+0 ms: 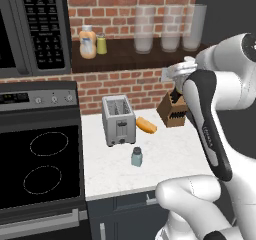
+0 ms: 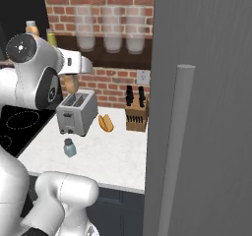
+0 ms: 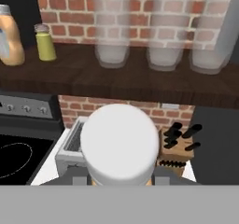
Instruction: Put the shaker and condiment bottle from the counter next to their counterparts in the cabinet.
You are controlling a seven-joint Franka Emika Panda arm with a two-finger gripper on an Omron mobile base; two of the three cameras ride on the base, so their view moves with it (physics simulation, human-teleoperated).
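My gripper (image 2: 73, 77) is raised above the toaster, below the shelf's height, shut on the condiment bottle (image 2: 71, 84). Its round white cap (image 3: 120, 143) looms large in the hand view, with a sliver of orange beneath. The shaker (image 1: 136, 157) (image 2: 69, 147), pale blue-grey with a grey cap, stands upright on the white counter near its front edge. On the left end of the cabinet shelf (image 1: 130, 58) (image 3: 126, 80) stand the counterparts: a wide orange bottle (image 1: 87, 42) (image 3: 11, 38) and a yellow-green shaker (image 1: 101, 44) (image 3: 45, 43).
Three tall glass jars (image 1: 144, 30) (image 3: 111, 31) occupy the shelf's middle and right. On the counter sit a toaster (image 1: 118, 120), a knife block (image 1: 174, 109) and an orange-yellow food item (image 1: 146, 125). Stove (image 1: 42, 164) and microwave (image 1: 30, 29) at left; tall grey panel (image 2: 206, 107) at right.
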